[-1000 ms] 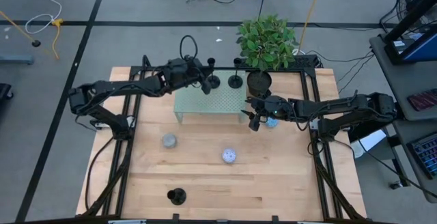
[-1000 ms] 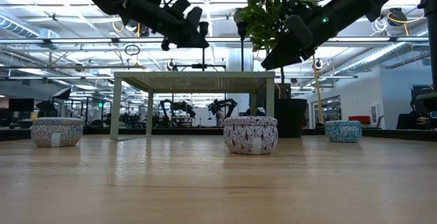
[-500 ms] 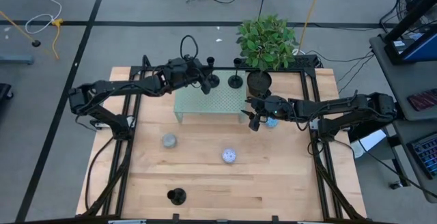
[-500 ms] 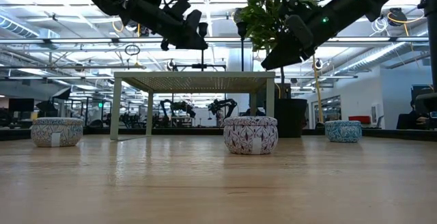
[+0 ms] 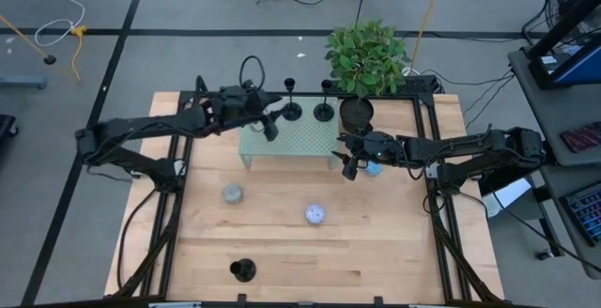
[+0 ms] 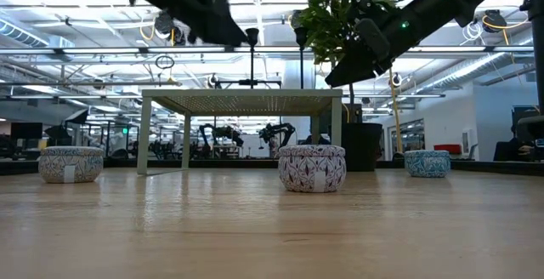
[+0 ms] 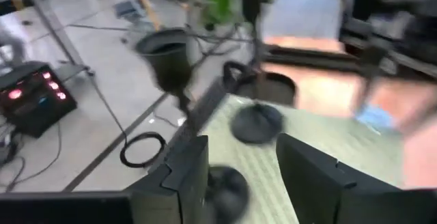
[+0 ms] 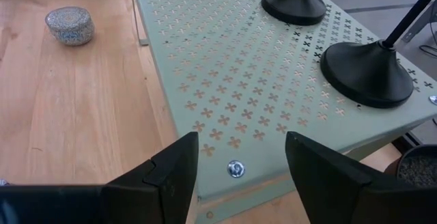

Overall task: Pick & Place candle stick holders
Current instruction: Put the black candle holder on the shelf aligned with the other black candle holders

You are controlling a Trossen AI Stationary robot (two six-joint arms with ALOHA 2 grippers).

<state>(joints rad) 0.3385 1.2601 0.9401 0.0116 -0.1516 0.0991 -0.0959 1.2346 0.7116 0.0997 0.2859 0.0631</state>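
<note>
Two holders (image 5: 292,109) (image 5: 324,110) stand upright side by side on the far edge of the pale green perforated shelf (image 5: 310,139), left of the plant (image 5: 366,59); a third holder (image 5: 243,269) sits alone near the front edge of the table (image 5: 282,242), well apart from the rest. I have the left gripper (image 5: 270,126) above the shelf's left part, just near-left of the left holder, and my left wrist view shows its fingers (image 7: 184,176) spread with nothing between them, the disc base (image 7: 225,190) close in front. The right gripper (image 5: 349,164) hangs off the shelf's near right corner, next to a blue tin (image 5: 374,168), fingers spread and empty. Two more tins (image 5: 232,193) (image 5: 315,215) sit on the wood in the middle. My worry is the left arm: the two holders stand close together on thin stems, so I judge a careless sweep could clip a cup and tip one off the far edge. The wrist picture is smeared, so I can't gauge clearance well. The third holder, far from both arms, will need a long reach. I can read no brand or writing anywhere; the tins carry only pattern.
</note>
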